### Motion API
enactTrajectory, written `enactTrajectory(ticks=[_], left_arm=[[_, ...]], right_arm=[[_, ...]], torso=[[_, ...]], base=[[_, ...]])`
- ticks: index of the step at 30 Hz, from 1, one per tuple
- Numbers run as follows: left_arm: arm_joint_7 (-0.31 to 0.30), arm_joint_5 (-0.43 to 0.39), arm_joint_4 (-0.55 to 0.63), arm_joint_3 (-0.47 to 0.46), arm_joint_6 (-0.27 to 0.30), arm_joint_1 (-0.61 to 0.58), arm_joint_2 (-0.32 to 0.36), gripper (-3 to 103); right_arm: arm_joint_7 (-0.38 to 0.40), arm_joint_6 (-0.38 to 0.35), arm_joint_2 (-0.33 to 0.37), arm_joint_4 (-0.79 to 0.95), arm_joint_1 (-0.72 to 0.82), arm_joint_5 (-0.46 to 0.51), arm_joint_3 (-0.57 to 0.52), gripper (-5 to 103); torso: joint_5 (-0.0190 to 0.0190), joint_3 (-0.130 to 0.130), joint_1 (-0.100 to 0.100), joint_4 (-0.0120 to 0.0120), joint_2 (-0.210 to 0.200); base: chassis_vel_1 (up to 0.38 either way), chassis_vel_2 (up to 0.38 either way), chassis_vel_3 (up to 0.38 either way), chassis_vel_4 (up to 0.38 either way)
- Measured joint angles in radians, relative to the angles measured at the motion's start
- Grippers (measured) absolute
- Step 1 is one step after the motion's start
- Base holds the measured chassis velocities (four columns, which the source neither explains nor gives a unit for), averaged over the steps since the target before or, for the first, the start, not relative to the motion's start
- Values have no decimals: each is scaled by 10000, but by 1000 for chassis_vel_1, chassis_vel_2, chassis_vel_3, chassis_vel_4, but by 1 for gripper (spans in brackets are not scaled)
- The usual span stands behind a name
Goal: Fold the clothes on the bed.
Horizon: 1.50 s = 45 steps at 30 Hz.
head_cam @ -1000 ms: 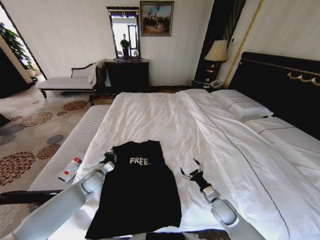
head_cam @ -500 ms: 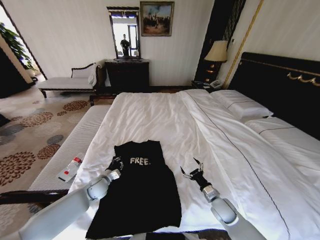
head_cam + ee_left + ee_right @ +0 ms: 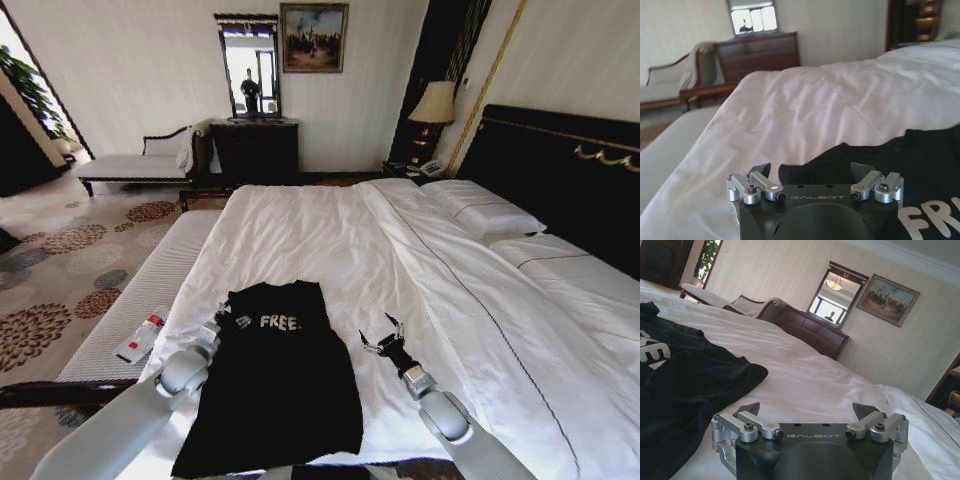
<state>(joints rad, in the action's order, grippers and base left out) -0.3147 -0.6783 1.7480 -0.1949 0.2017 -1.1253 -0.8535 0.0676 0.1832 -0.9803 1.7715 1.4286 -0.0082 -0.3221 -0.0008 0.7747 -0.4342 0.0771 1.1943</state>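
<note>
The clothes are one black T-shirt [image 3: 278,385] with white "FREE." lettering [image 3: 279,322], lying flat on the bed [image 3: 330,230] near its front edge, collar end away from me. My left gripper [image 3: 227,318] is open at the shirt's upper left corner, low over the cloth edge. In the left wrist view, the left gripper [image 3: 811,169] has the shirt [image 3: 925,160] just ahead and nothing between its fingers. My right gripper [image 3: 383,338] is open over the white sheet, a little to the right of the shirt. The right wrist view shows the right gripper [image 3: 807,409] empty beside the shirt [image 3: 685,380].
A grey bench [image 3: 140,290] runs along the bed's left side with a white red-capped bottle [image 3: 140,338] on it. Pillows [image 3: 490,215] and a dark headboard [image 3: 560,170] are at the right. A chaise [image 3: 135,162], dresser [image 3: 255,150] and lamp [image 3: 433,102] stand at the far wall.
My left gripper moved right onto the shirt's corner, then drew back slightly to the left and farther away. The right gripper has barely shifted. The shirt lies as before.
</note>
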Motion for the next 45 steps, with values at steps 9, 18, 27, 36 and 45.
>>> enactTrajectory(ticks=[9,18,27,36,45], left_arm=[[-67,-1183,-1801,-1173,-279,279,-1656,102],[247,-2023,-2951,-1160,-294,1457,-1897,87],[508,-2387,-4403,-760,27,2711,-2078,83],[1036,-1993,-5282,-183,75,3230,-2188,78],[1151,-1898,-6003,281,76,3891,-2423,72]], right_arm=[[1,6,51,222,364,-92,-416,100],[-6,14,150,478,869,-116,-954,100],[-7,-19,179,565,962,-107,-1057,100],[-2,-78,186,608,974,-70,-1079,100],[0,-135,180,708,1069,-64,-1150,100]], torso=[[-1,0,1,-2,0],[2,0,1,-1,0],[1,1,0,0,0],[1,1,0,-2,0],[1,1,0,-2,0]], base=[[0,0,0,0],[0,0,0,0],[0,0,0,0],[0,0,0,0],[0,0,0,0]])
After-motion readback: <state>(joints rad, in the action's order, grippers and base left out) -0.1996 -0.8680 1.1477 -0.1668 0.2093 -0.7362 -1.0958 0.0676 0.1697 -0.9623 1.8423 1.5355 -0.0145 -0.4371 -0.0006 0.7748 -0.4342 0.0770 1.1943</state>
